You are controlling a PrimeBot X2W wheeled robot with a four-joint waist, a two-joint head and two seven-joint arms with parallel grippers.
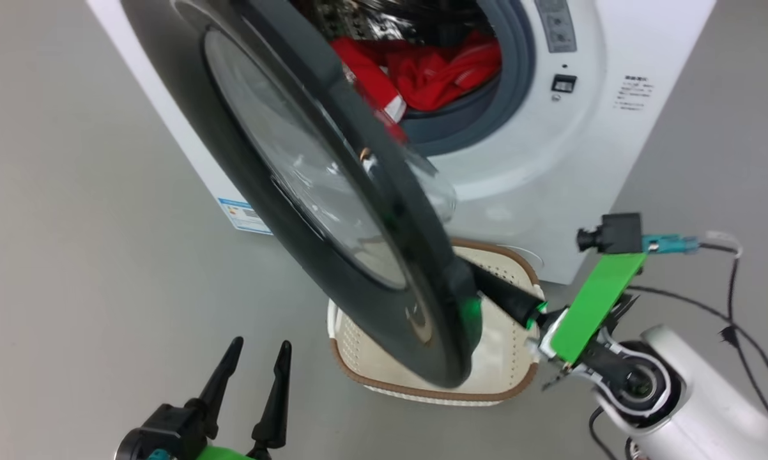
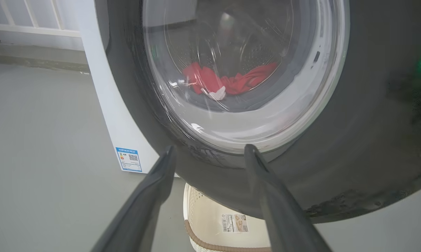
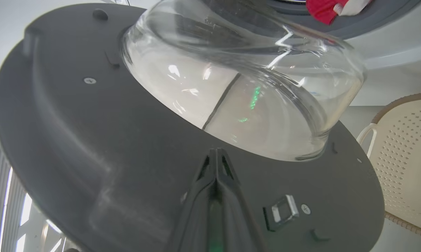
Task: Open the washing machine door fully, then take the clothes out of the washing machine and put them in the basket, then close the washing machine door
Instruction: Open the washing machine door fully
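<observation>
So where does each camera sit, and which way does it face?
Head view: above, looking down on the washing machine door and basket; left gripper, right gripper show.
Left wrist view: outside the door, facing its glass; open fingers show.
Right wrist view: behind the door, facing its inner side; shut fingers show.
Shared: all three see door and basket.

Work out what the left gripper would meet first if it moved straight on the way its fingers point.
Most likely the washing machine door: the open left gripper points at its black rim just below the glass. The basket lies lower, under that line. How far off the door stands is unclear.
</observation>
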